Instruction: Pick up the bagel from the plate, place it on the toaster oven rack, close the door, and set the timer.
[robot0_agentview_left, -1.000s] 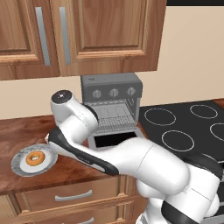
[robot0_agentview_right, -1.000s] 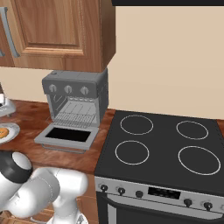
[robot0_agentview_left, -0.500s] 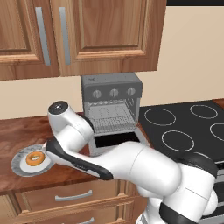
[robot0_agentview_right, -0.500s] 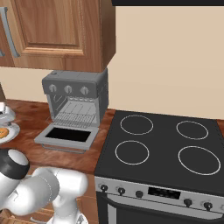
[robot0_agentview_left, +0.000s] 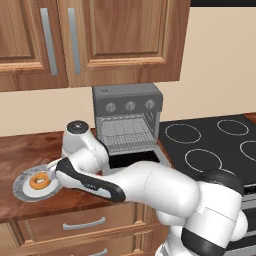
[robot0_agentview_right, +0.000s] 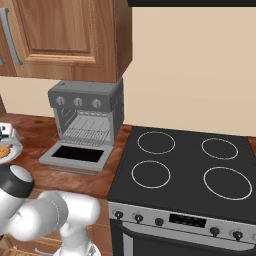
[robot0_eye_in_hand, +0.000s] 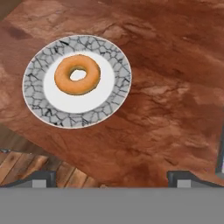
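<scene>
Reddish counter, bagel (robot0_eye_in_hand: 77, 74) on plate (robot0_eye_in_hand: 111, 94), gripper (robot0_eye_in_hand: 111, 177) spread wide (holding nothing), above them.

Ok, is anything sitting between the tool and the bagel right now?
Nothing visible does. The bagel lies alone on the plate, with bare counter between it and the open tool. The oven door is already down.

The bagel (robot0_agentview_left: 39, 181) lies on the plate (robot0_agentview_left: 21, 187) at the surface's (robot0_agentview_left: 30, 150) left front edge. The toaster oven (robot0_agentview_left: 127, 115) stands behind and right, its door (robot0_agentview_right: 75, 156) folded down flat, with the stove (robot0_agentview_right: 190, 170) right of it.
</scene>
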